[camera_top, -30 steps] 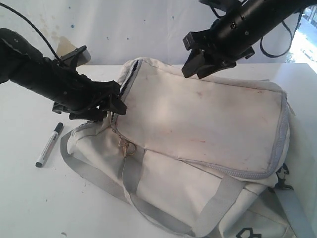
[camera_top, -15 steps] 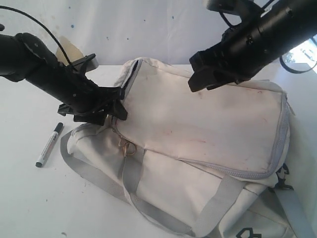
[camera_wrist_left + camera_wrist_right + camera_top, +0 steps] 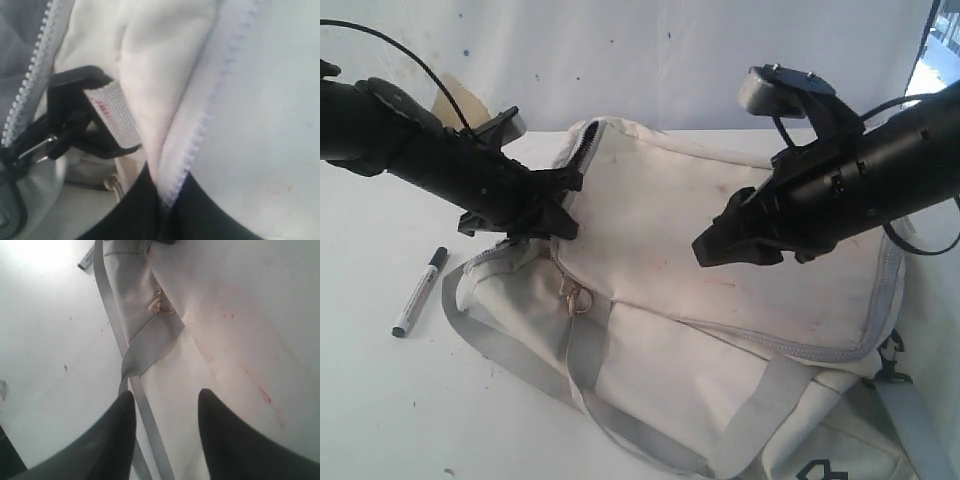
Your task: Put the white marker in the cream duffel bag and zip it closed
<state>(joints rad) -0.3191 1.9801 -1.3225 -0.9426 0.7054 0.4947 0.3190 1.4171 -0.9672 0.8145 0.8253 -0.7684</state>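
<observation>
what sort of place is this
Probably a robot lab bench: two black robot arms, a white table with a stained white backdrop, and a cream duffel bag beside a white marker.

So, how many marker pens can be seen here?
1. The white marker lies on the table, left of the cream duffel bag in the exterior view. Others could be hidden under the bag.

One white marker [image 3: 420, 292] and one cream duffel bag [image 3: 720, 330] sit on one counter [image 3: 380, 400]. There are two grippers: one left gripper [image 3: 560, 213] and one right gripper [image 3: 708, 252].
</observation>
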